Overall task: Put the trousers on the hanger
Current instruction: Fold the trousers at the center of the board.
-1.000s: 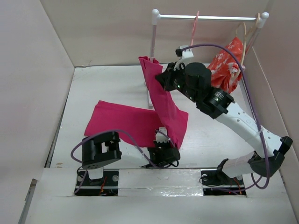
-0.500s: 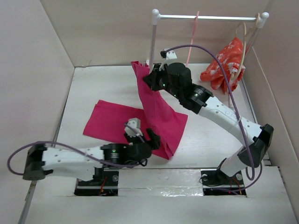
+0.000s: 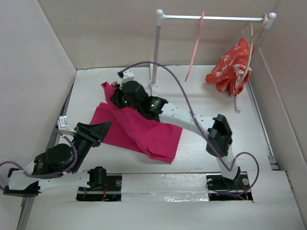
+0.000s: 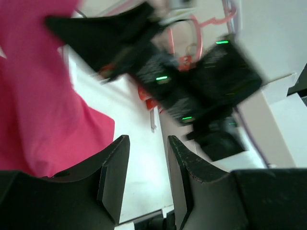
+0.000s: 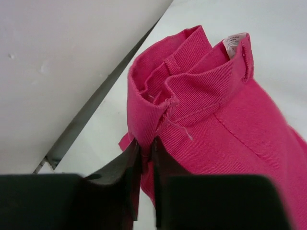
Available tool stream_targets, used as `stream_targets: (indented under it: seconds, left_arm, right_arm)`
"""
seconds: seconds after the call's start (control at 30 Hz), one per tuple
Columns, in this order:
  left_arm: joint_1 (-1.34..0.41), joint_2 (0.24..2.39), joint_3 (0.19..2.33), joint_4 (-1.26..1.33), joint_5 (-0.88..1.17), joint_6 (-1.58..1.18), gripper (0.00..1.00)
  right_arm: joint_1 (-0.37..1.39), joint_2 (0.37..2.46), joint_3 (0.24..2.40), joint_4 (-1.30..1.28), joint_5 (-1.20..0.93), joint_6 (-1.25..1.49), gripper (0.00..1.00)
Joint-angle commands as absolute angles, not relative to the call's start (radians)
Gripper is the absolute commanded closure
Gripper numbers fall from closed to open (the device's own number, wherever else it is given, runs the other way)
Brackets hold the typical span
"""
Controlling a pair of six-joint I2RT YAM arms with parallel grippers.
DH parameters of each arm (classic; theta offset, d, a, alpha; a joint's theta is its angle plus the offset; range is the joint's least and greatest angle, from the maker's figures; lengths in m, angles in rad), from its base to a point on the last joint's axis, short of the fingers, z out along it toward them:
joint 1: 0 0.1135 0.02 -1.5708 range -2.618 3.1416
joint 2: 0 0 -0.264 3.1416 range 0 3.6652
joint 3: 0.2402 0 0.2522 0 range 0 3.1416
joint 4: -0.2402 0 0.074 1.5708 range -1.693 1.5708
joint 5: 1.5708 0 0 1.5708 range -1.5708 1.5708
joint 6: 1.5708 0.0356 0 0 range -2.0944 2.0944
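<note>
The magenta trousers (image 3: 148, 132) lie spread on the white table, with one end lifted at the back left. My right gripper (image 3: 113, 93) is shut on that raised waistband, its fingertips pinching a fold of cloth (image 5: 146, 143) below the white label (image 5: 232, 40). My left gripper (image 3: 106, 125) hovers at the trousers' left edge. It stands open (image 4: 147, 140), with only white table between the fingers and the pink cloth (image 4: 38, 96) to its left. The salmon-pink hanger (image 3: 194, 48) hangs bare from the rail at the back.
A rail (image 3: 216, 18) on white posts stands at the rear, its left post (image 3: 156, 52) just right of the right gripper. A red-orange floral garment (image 3: 230, 67) hangs on a beige hanger at the rail's right end. Cardboard walls close in on the left, back and right.
The right gripper carried the waistband left and down from beside the rail post. The left gripper let go of the trousers' near edge, opened and swung out to the left.
</note>
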State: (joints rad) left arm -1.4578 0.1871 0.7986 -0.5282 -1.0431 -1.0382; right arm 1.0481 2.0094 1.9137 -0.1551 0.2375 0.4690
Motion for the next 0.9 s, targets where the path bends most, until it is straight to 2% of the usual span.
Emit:
stream_targets:
  seconds: [0.0, 0.03, 0.07, 0.1, 0.17, 0.27, 0.33, 0.4, 0.43, 0.47, 0.5, 0.57, 0.63, 0.67, 0.7, 0.77, 0.87]
  left_arm:
    - [-1.459, 0.178, 0.865, -0.586, -1.13, -0.963, 0.66]
    - [-1.459, 0.19, 0.88, -0.578, -1.135, -0.939, 0.65]
    - [-1.459, 0.198, 0.887, -0.583, -1.141, -0.94, 0.64]
    - [-1.459, 0.207, 0.891, -0.587, -1.15, -0.942, 0.64]
    - [-1.459, 0.227, 0.891, -0.604, -1.16, -0.965, 0.59]
    - [-1.459, 0.244, 0.871, -0.627, -1.172, -1.011, 0.55]
    - [-1.459, 0.258, 0.847, -0.609, -1.174, -1.008, 0.54]
    - [-1.459, 0.282, 0.83, -0.571, -1.17, -0.989, 0.53]
    - [-1.459, 0.322, 0.818, -0.557, -1.167, -0.986, 0.53]
    - [-1.459, 0.349, 0.81, -0.52, -1.164, -0.979, 0.53]
    - [-1.459, 0.38, 0.802, -0.505, -1.157, -0.971, 0.53]
    - [-1.459, 0.495, 0.792, -0.448, -1.146, -0.965, 0.53]
    - [-1.459, 0.614, 0.787, -0.398, -1.134, -0.944, 0.53]
    - [-1.459, 0.658, 0.782, -0.33, -1.128, -0.927, 0.53]
    - [-1.459, 0.696, 0.779, -0.293, -1.115, -0.908, 0.53]
    - [-1.459, 0.817, 0.784, -0.191, -1.094, -0.851, 0.53]
    - [-1.421, 0.958, 0.808, -0.1, -1.039, -0.807, 0.53]
  right_arm:
    - [1.088, 2.161, 2.037, -0.025, 0.213, 0.537, 0.79]
    - [1.088, 2.199, 2.069, -0.035, 0.177, 0.552, 0.7]
    - [1.088, 2.23, 2.124, -0.043, 0.141, 0.566, 0.43]
    - [1.088, 2.268, 2.14, -0.058, 0.089, 0.577, 0.3]
    - [1.088, 2.263, 2.138, -0.074, 0.077, 0.578, 0.16]
    - [1.077, 2.108, 1.926, 0.0, 0.113, 0.587, 0.16]
    - [1.04, 1.952, 1.679, 0.118, 0.118, 0.6, 0.17]
    - [1.031, 1.852, 1.53, 0.155, 0.156, 0.603, 0.29]
    - [1.019, 1.803, 1.378, 0.164, 0.181, 0.615, 0.38]
    - [1.009, 1.699, 1.299, 0.175, 0.199, 0.618, 0.77]
    - [0.996, 1.645, 1.217, 0.195, 0.234, 0.635, 0.9]
    - [0.979, 1.491, 0.99, 0.198, 0.264, 0.67, 0.97]
    - [0.966, 1.396, 0.847, 0.213, 0.288, 0.702, 0.91]
    - [0.954, 1.352, 0.721, 0.212, 0.302, 0.722, 0.71]
    - [0.939, 1.272, 0.666, 0.192, 0.31, 0.744, 0.57]
    - [0.93, 1.203, 0.53, 0.17, 0.313, 0.804, 0.38]
    - [0.93, 1.088, 0.416, 0.15, 0.31, 0.879, 0.36]
